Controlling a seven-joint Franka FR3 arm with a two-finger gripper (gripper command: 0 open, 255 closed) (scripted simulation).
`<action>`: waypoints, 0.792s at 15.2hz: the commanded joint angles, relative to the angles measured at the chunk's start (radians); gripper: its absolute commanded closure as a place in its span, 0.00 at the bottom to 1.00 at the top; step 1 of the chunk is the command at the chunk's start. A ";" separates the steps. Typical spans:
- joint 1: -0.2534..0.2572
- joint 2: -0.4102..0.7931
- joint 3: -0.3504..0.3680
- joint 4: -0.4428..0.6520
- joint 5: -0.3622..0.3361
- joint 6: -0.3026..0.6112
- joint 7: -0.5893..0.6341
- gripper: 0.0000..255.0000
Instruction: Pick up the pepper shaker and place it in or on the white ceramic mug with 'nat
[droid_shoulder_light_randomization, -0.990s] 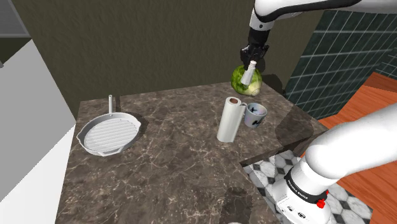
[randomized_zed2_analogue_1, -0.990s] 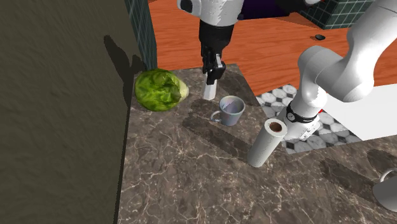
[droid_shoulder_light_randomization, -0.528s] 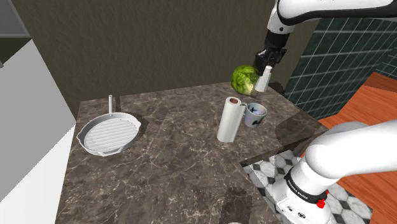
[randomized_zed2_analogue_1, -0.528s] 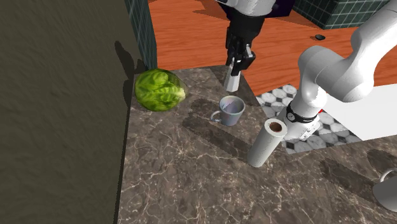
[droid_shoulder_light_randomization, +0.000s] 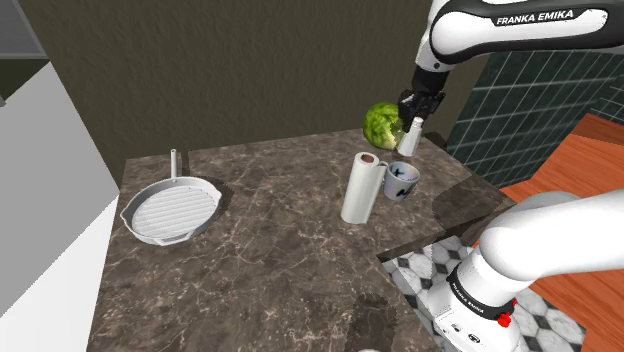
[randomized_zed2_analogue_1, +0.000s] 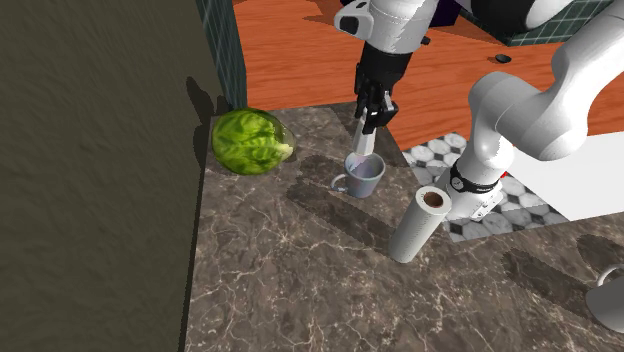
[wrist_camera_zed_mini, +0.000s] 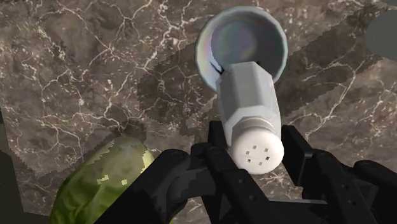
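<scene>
My black gripper is shut on the pepper shaker, a pale grey faceted bottle with a holed white cap, clasped near its cap end. In the wrist view the shaker's base hangs over the open mouth of the mug, a white mug with a grey inside. The shoulder view shows the gripper holding the shaker tilted just above the mug, whose side carries dark markings. In the second exterior view the shaker points down at the mug right below it.
A green lettuce head lies just beyond the mug, close beside the gripper. A white paper towel roll stands next to the mug. A white grill pan sits at the shoulder view's left. The dark marble counter ends near the stand.
The gripper carried the shaker from in front of the lettuce across to above the mug, then lowered it toward the mug's mouth. The grip stayed shut.
</scene>
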 joint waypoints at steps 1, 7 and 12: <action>-0.001 0.002 -0.003 -0.027 -0.003 0.030 0.002 1.00; -0.003 0.015 -0.007 -0.100 -0.010 0.115 0.012 1.00; -0.005 0.025 -0.009 -0.135 -0.014 0.160 0.017 1.00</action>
